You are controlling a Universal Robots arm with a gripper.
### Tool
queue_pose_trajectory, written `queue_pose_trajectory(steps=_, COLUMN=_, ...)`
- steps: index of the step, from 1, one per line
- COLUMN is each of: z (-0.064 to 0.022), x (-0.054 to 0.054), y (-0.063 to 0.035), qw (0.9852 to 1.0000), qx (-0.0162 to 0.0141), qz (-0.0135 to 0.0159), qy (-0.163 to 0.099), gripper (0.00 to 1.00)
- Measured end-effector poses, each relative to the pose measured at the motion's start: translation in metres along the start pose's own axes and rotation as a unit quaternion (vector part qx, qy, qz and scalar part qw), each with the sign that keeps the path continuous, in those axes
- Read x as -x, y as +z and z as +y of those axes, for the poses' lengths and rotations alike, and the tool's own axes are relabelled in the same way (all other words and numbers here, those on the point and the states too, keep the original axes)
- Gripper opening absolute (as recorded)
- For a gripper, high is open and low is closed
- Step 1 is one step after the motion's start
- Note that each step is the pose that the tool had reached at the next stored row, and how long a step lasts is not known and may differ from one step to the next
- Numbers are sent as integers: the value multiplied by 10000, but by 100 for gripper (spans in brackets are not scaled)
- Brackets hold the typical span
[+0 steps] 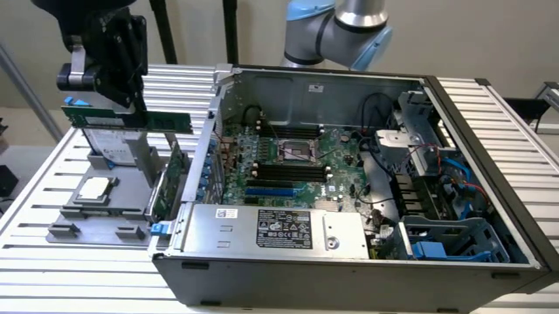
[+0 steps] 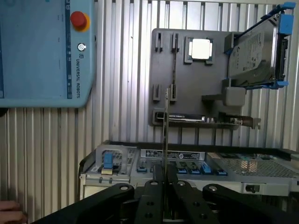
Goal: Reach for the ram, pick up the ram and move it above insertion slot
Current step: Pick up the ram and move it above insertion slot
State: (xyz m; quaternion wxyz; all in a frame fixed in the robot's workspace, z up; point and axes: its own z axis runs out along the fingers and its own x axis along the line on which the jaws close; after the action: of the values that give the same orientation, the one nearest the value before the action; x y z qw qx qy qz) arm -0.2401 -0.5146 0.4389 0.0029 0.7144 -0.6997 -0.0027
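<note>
The slatted metal desk carries an open computer case, its side panel off so the motherboard lies exposed, with black memory slots running beside the processor socket. A silver power supply sits along the near edge of the case, and a drive cage with blue clips fills the corner toward the exterior view's right.

On the exterior view's left of the case, a grey parts holder rests on the desk. It bears a hard drive standing in a blue-tabbed bracket, a square processor lying flat, and a taller green expansion card standing on edge just beside the case wall.

The black gripper hangs above that holder, with the arm's grey and blue joints behind the case. Its fingers are clamped on the ram, a thin green stick held level and lifted clear of the holder (well apart from the memory slots). In the wrist view the ram shows edge-on, rising straight from between the fingers, with a light blue teach pendant bearing a red button lying on the desk.
</note>
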Motion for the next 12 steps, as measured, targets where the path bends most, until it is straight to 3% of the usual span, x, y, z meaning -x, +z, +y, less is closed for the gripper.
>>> queue_pose_trajectory(steps=6, z=-261, x=7, y=-14, qw=10000, qx=1, qz=-2, qy=0, gripper=14)
queue_pose_trajectory(steps=12, z=-458, x=51, y=-15, qw=10000, qx=1, qz=-4, qy=0, gripper=14)
